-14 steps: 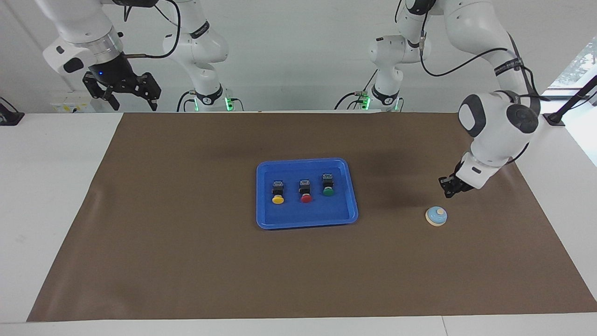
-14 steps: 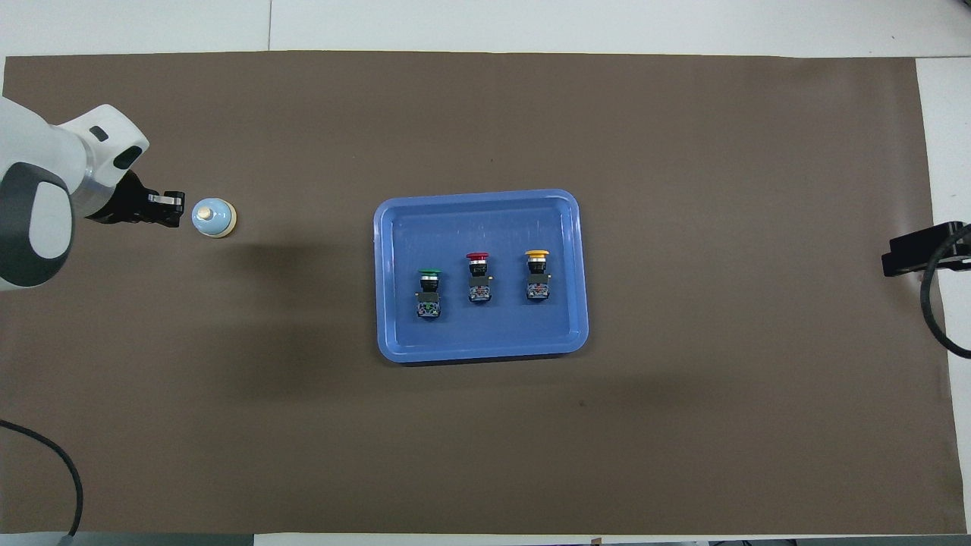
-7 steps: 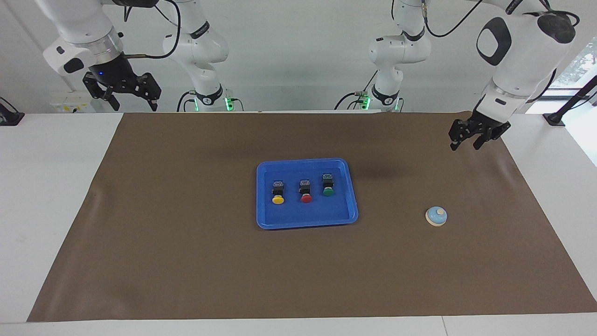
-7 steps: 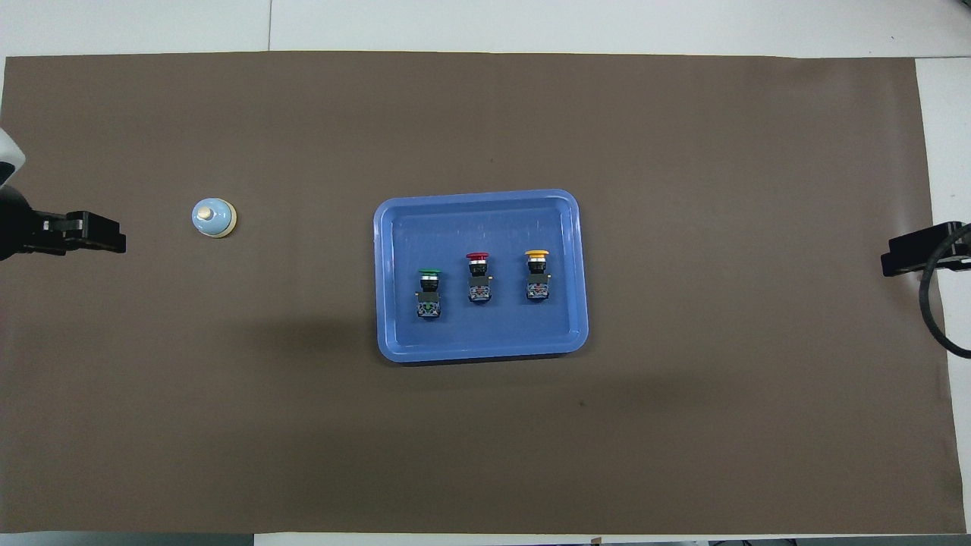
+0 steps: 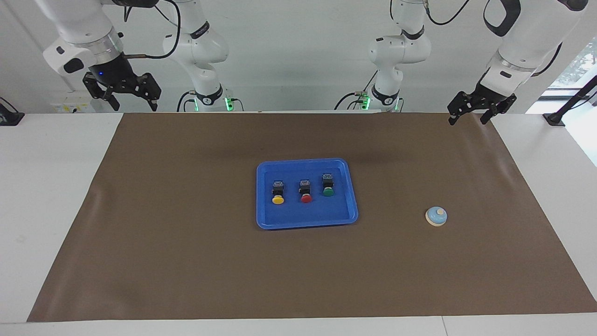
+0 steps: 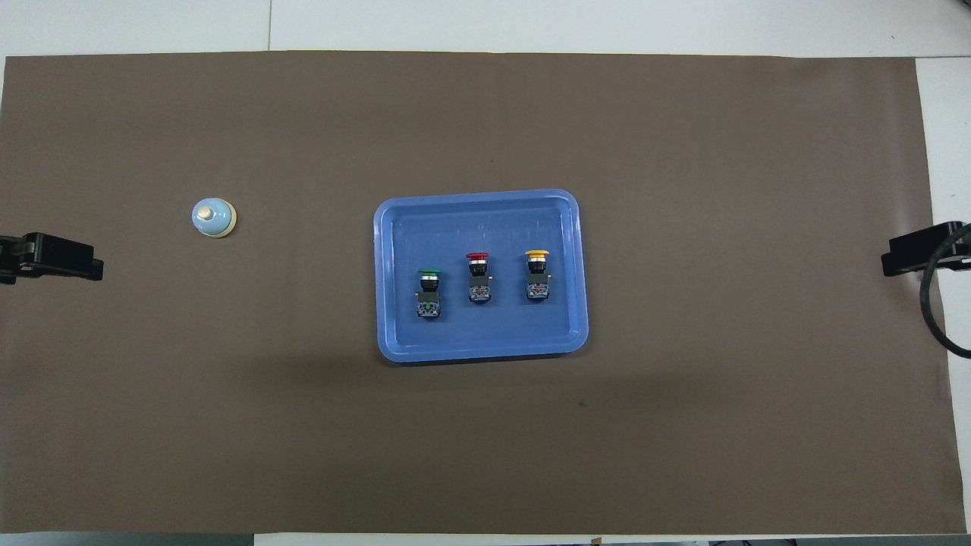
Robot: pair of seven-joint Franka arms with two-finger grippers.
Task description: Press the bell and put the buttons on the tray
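The blue tray [image 5: 303,213] lies mid-table and also shows in the overhead view [image 6: 478,220]. In it lie the yellow button [image 5: 278,192], the red button [image 5: 306,192] and the green button [image 5: 328,185], side by side; the overhead view shows the green [image 6: 428,293], red [image 6: 478,277] and yellow [image 6: 537,275] ones. The light-blue bell [image 5: 436,216] [image 6: 213,218] stands on the mat toward the left arm's end. My left gripper [image 5: 467,120] [image 6: 61,258] is open and empty, raised over the mat's left end. My right gripper [image 5: 134,105] [image 6: 910,254] waits open and empty, raised at its own end.
A brown mat [image 5: 186,256] covers most of the white table. Cables hang near the arm bases and at the right arm's end [image 6: 937,318].
My left gripper has risen from just beside the bell and drawn back toward the robots, its fingers spreading. The bell, tray, buttons and right arm have not moved.
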